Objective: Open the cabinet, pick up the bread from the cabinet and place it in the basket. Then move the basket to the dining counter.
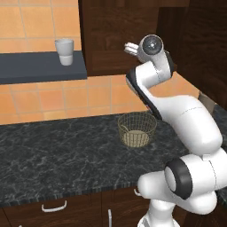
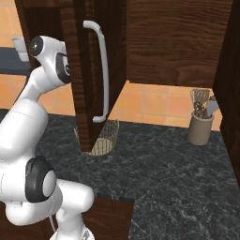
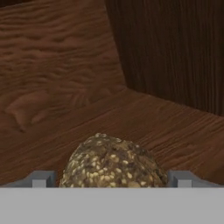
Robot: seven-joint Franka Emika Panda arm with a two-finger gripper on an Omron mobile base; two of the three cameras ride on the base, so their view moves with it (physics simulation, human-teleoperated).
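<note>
In the hand view the bread (image 3: 113, 159), a dark rounded seeded lump, lies on the wooden floor of the cabinet (image 3: 65, 65). My gripper (image 3: 111, 179) is open, one fingertip on each side of the bread, apart from it. The cabinet door (image 2: 86, 70) with its long silver handle (image 2: 102, 70) stands swung open, and my arm reaches in behind it. The wire basket (image 1: 137, 128) sits empty on the black counter (image 1: 57, 155) below the cabinet; the open door half hides the basket (image 2: 107, 138) in the right base view. The dining counter is out of view.
A white cup (image 1: 64, 51) stands on a dark wall shelf (image 1: 35, 66) to the left. A utensil holder (image 2: 200, 124) stands at the back right of the counter. Low cabinets with curved handles (image 1: 54, 206) run under the counter's front edge.
</note>
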